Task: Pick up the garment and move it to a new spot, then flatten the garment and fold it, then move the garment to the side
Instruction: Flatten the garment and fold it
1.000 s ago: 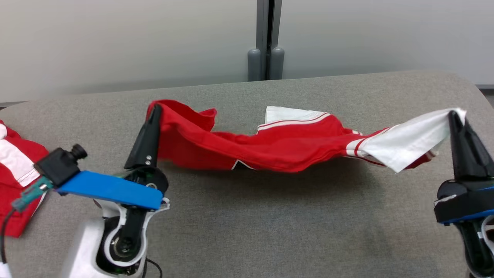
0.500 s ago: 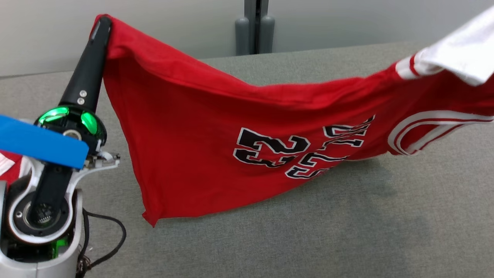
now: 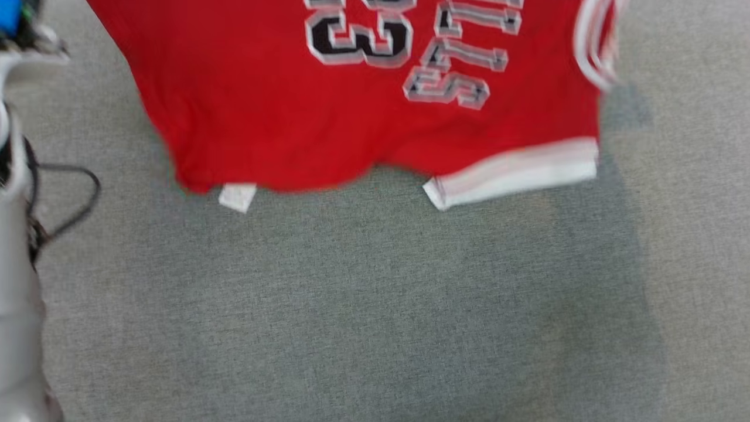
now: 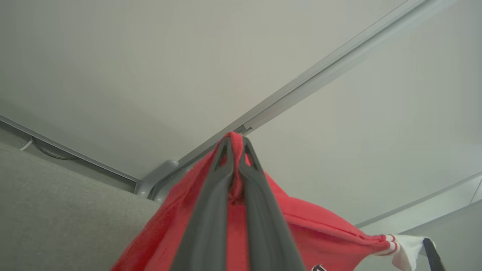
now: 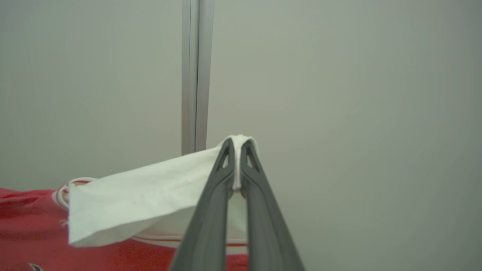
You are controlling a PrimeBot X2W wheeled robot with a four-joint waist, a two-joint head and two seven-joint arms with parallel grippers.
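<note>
Well, the red garment (image 3: 252, 111) hangs across the top of the head view, its lower edge and white band (image 3: 515, 173) close over the grey tabletop (image 3: 363, 305); whether they touch it is too blurred to tell. At the centre of the left wrist view the left pincer (image 4: 234, 142) is pressed together on a bunched red corner, and in the right wrist view the right pincer (image 5: 236, 146) pinches a white edge the same way. Each hold takes only a thin fold at the very tips, so a quick swing towards the new spot could, I think, tug the cloth out of one side and drop it in a heap
</note>
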